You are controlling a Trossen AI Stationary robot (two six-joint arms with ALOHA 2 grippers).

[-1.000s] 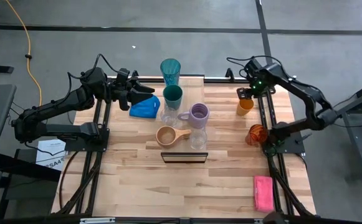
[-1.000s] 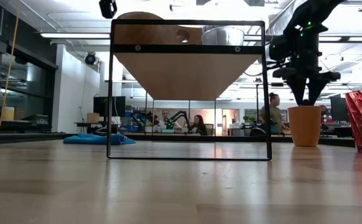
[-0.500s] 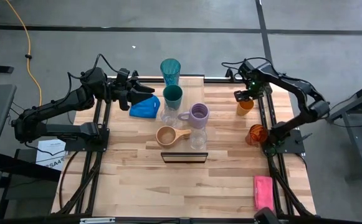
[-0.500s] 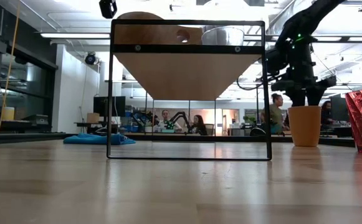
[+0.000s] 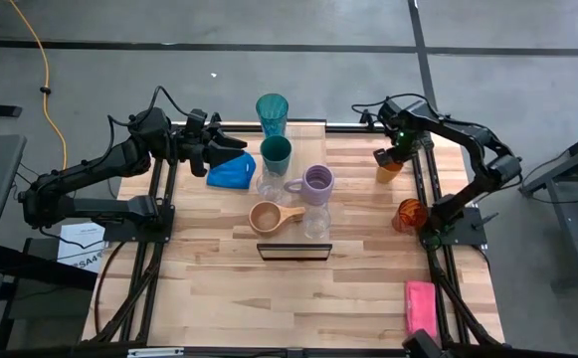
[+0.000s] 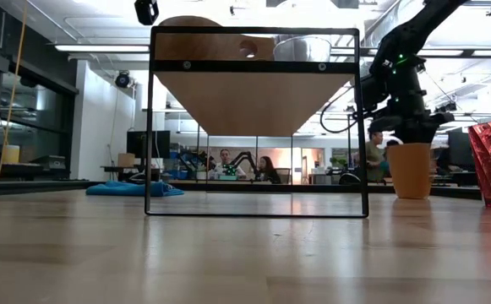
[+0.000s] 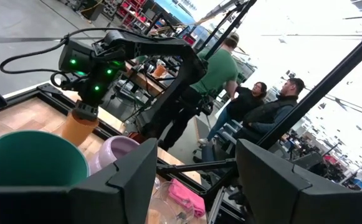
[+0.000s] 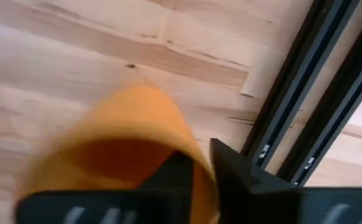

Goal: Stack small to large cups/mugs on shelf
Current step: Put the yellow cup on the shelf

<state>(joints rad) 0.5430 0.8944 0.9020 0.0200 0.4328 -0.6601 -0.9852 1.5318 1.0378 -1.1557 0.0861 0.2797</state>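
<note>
Right wrist view: orange cup (image 8: 115,146) blurred, cut off

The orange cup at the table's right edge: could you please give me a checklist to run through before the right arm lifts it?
1. Right gripper at the orange cup: ok, its fingers are pinched on the cup's rim.
2. Cup upright: ok, the low view shows it standing on the table.
3. Red cup apart from the lift path: ok, it stands nearer the front.
4. Left gripper out of the way: ok, open above the blue cloth.
5. Room among the other cups: ok, the lavender mug has bare wood on its right.
</note>
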